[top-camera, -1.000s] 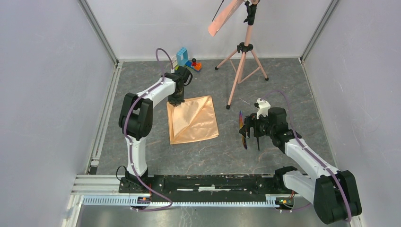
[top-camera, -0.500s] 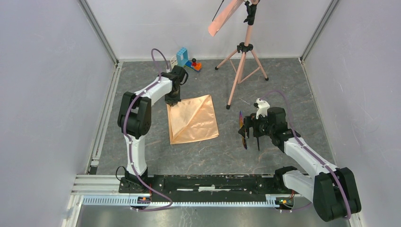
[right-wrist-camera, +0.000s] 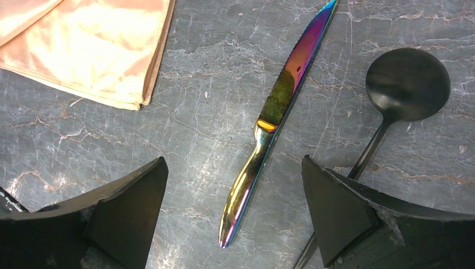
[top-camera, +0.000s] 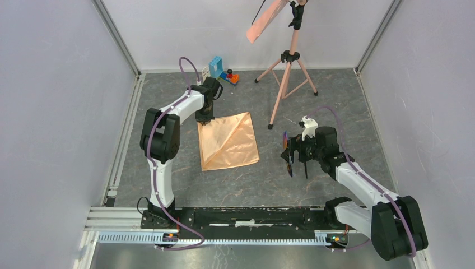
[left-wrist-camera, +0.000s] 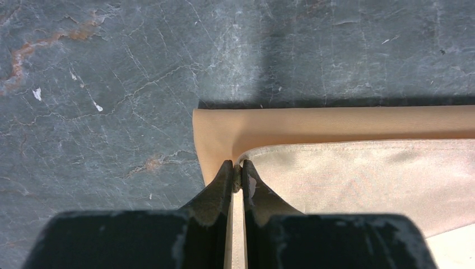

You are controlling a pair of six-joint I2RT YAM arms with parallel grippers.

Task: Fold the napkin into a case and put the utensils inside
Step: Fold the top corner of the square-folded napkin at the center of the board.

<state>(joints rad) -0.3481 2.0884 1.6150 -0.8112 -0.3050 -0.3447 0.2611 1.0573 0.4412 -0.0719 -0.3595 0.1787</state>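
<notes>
Your left fingers (left-wrist-camera: 221, 188) clamp napkin (left-wrist-camera: 336, 123) far-left corner; your right fingers (right-wrist-camera: 134, 196) gape wide over 2 utensils (right-wrist-camera: 280, 95) on desk (right-wrist-camera: 196, 84).

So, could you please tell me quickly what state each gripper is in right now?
Left gripper: closed, pinching a corner of the napkin.
Right gripper: open, empty, above the knife.

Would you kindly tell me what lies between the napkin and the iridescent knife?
Only bare grey table: the right wrist view shows nothing between the napkin and the knife; the black spoon lies on the knife's far side.
</notes>
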